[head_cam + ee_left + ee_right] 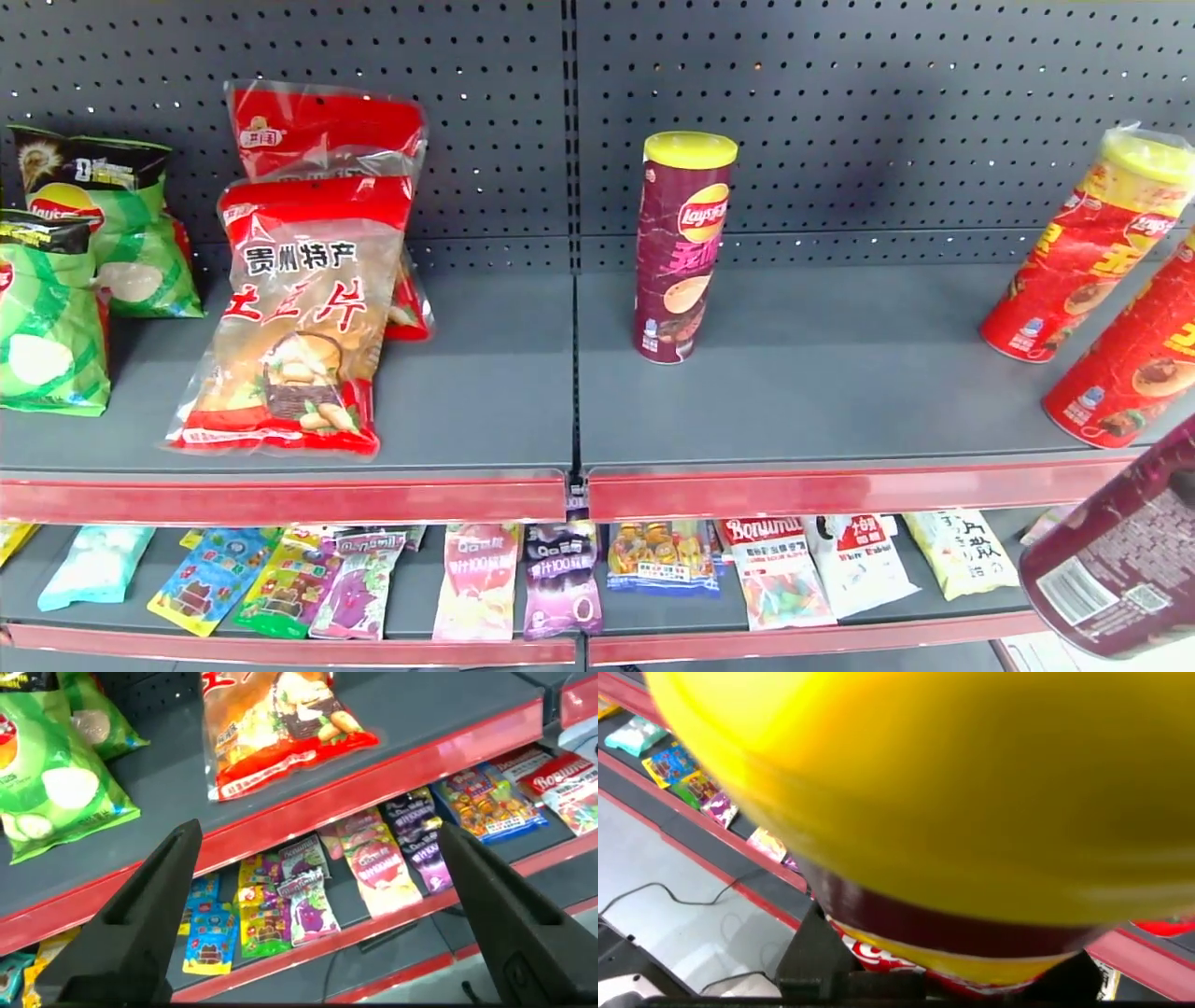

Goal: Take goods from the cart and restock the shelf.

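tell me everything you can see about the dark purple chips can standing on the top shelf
The chips can is a tall, slim tube in a glossy dark purple wrapper printed with a chip picture, capped by a yellow lid. It stands upright on the grey upper shelf, just right of the middle divider, in front of the pegboard back. Only the shelf touches it; the red cans and a like held can are well apart.

Green chip bags [47, 327] sit far left on upper shelf [794, 373]. Beside them, two clear potato-slice bags [289, 327], one propped behind the other. Two red cans [1088, 247] lean at far right. Perforated back panel [840, 93] behind. Small candy packets [560, 579] line lower shelf [794, 639]. Black cable [663, 886] lies on grey floor [654, 840].
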### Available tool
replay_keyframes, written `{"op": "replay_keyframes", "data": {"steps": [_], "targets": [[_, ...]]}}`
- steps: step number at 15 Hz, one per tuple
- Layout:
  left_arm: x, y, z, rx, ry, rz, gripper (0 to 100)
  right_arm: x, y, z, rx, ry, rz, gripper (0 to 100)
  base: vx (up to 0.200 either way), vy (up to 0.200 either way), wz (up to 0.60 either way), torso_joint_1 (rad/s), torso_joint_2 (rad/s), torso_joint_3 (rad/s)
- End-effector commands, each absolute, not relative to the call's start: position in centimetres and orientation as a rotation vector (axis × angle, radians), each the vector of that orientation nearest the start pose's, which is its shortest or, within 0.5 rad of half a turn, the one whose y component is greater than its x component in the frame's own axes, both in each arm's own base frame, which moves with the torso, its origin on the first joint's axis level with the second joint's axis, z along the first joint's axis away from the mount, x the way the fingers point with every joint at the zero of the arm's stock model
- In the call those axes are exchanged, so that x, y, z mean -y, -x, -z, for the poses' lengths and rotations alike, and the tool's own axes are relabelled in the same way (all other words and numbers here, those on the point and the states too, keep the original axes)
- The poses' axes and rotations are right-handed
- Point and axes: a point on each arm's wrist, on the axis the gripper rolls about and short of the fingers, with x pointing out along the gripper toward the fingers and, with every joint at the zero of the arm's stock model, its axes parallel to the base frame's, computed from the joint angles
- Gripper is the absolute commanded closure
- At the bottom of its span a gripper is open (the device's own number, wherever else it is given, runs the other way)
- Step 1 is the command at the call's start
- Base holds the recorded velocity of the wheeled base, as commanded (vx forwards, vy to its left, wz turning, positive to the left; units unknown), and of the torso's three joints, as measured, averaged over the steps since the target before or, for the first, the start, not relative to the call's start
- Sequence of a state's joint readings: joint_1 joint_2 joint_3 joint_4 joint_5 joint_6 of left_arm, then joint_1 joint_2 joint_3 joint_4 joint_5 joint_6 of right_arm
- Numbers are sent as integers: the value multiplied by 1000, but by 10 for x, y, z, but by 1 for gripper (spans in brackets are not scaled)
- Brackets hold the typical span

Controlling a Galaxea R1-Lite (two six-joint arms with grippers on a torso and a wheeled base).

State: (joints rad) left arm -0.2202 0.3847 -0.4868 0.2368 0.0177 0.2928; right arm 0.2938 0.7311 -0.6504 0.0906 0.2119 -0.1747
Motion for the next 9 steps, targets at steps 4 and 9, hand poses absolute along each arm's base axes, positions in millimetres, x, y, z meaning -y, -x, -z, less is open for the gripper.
{"op": "replay_keyframes", "data": {"steps": [4,9], "targets": [[-2,7,-192,-116,-312,232,0,-26,-67,-253,-114,178,-533,100,0,0,0,0,0,0],[7,-20,-218,-126,-336,357,0,-44,-122,-268,-85,177,-528,100,0,0,0,0,0,0]]}}
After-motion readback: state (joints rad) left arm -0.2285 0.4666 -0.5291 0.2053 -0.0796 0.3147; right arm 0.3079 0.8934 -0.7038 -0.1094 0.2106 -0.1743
